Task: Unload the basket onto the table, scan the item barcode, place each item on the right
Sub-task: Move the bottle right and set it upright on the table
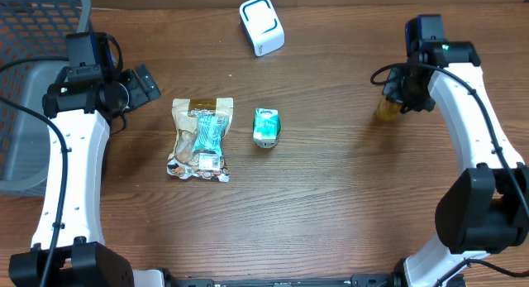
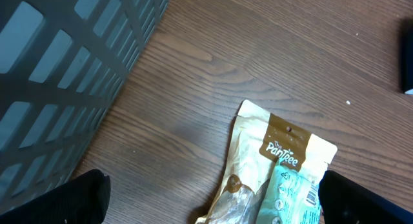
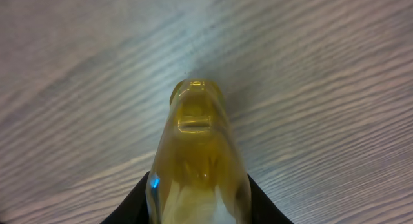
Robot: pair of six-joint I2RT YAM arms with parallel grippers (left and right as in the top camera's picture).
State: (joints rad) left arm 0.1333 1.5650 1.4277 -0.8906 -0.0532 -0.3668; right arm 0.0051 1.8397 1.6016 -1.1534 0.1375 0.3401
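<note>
One yellow bottle [image 3: 197,159] is clamped between the fingers of the right tool [image 1: 389,102], over the right side of the table [image 1: 347,204] and well apart from the white scanner [image 1: 261,26] at the far edge. Mid-table lie a small green pack [image 1: 265,126] and, near it, a tan snack bag [image 1: 201,138]. Close to the bag's top corner hovers the left tool [image 1: 142,83], fingers spread wide, beside a grey basket [image 1: 33,39].

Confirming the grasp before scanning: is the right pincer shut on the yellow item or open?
Shut on it: the right pincer clasps the yellow item, a dark finger against each side.
</note>
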